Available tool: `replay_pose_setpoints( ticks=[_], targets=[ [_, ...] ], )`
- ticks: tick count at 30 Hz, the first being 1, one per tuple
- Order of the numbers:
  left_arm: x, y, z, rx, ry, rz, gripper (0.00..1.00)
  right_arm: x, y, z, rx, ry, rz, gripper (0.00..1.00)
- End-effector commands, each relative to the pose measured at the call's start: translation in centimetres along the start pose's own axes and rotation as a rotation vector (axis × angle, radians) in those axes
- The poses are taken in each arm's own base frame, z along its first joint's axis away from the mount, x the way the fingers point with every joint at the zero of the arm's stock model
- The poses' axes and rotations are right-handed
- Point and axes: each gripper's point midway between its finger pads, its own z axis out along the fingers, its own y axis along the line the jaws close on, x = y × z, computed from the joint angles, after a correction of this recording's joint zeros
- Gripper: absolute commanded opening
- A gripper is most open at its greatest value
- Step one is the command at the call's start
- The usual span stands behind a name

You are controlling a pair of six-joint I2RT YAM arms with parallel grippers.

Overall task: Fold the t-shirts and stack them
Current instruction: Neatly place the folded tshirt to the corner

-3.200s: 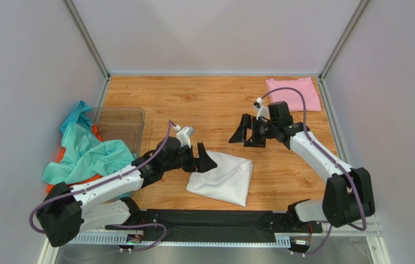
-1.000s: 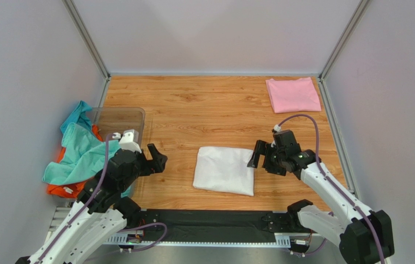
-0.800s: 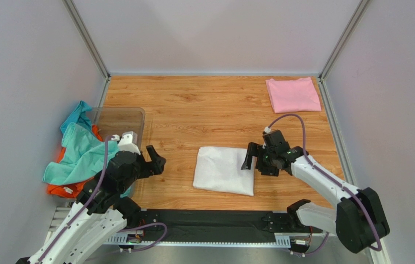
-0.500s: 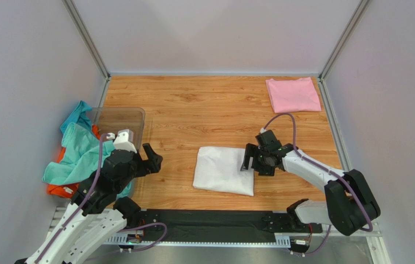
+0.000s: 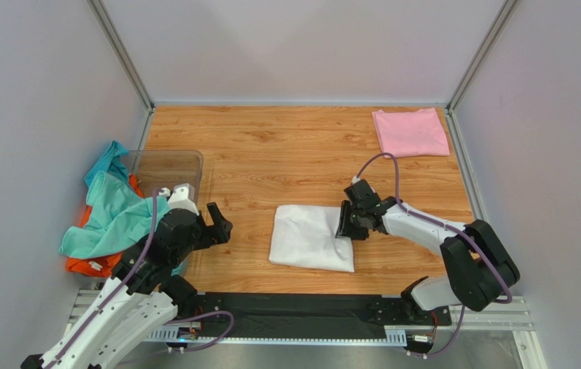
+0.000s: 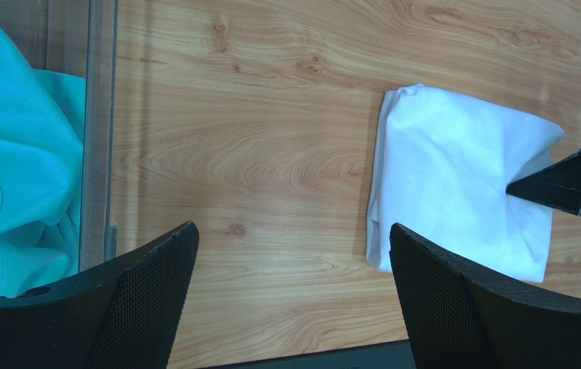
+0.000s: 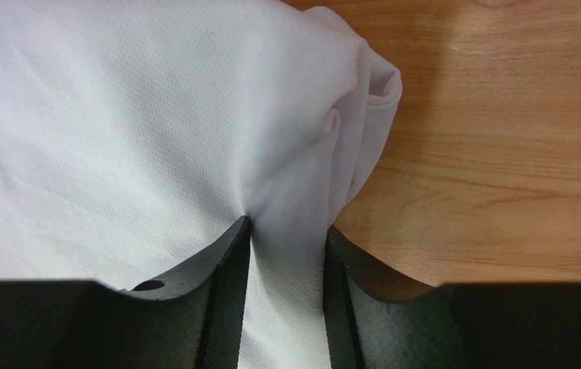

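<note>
Shirts lay about the wooden table [image 5: 286, 146] in the top view: a folded white shirt [image 5: 309, 240] near the front middle, a folded pink shirt [image 5: 410, 131] at the far right corner, and a teal shirt [image 5: 120, 217] heaped over an orange shirt [image 5: 84, 265] at the left, in a clear bin [image 5: 171, 164]. The right gripper [image 5: 344, 226] sat low at the white shirt's right edge; the left gripper [image 5: 219, 223] hung well apart from it, near the bin. In the left wrist view, the left fingers [image 6: 147, 300] stood wide apart over bare wood, holding nothing. In the right wrist view, the right fingers [image 7: 224, 292] were pinched on a bunched fold of the white shirt
</note>
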Motion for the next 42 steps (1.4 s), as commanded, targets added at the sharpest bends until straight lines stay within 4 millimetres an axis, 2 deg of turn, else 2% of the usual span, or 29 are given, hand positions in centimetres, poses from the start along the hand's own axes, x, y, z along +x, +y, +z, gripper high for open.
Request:
replay_pose_setpoints(
  ticks=[1,5,6,10,15,16,19,24,30,36,42],
  targets=[
    [-0.9,-0.4,0.0,0.021,-0.049,-0.037,1.00,-1.1,-0.3,0.6,0.054,-0.046,-0.022,0.37],
    [-0.9,0.0,-0.3,0.015,-0.069,-0.048,1.00,-1.6,-0.4,0.9,0.083,-0.061,-0.047,0.32],
    [-0.8,0.2,-0.2,0.008,-0.072,-0.058,1.00,-1.9,-0.5,1.2,0.099,-0.072,-0.059,0.25],
    [-1.0,0.4,-0.3,0.008,-0.094,-0.081,1.00,-4.0,-1.0,1.5,0.169,-0.128,-0.107,0.16],
    [-0.9,0.5,-0.1,0.000,-0.087,-0.079,1.00,-7.1,0.5,1.5,0.180,-0.175,-0.202,0.00],
    [-0.9,0.5,-0.1,-0.004,-0.085,-0.075,1.00,-8.6,1.0,1.2,0.193,-0.209,-0.236,0.00],
    [-1.1,0.7,-0.3,-0.015,-0.088,-0.078,1.00,-11.3,1.3,0.5,0.246,-0.273,-0.305,0.00],
    [-1.0,0.8,-0.5,-0.014,-0.092,-0.087,1.00,-15.6,0.1,-0.7,0.417,-0.356,-0.386,0.00],
    [-1.1,1.1,-0.6,-0.022,-0.108,-0.102,1.00,-20.7,-0.1,-1.4,0.486,-0.390,-0.509,0.00],
    [-0.7,1.9,-0.7,-0.044,-0.117,-0.126,1.00,-26.1,-1.9,-3.1,0.631,-0.433,-0.566,0.00],
    [-1.2,2.6,-1.2,-0.071,-0.148,-0.146,1.00,-30.3,-4.8,-3.9,0.711,-0.441,-0.552,0.00]
  ],
)
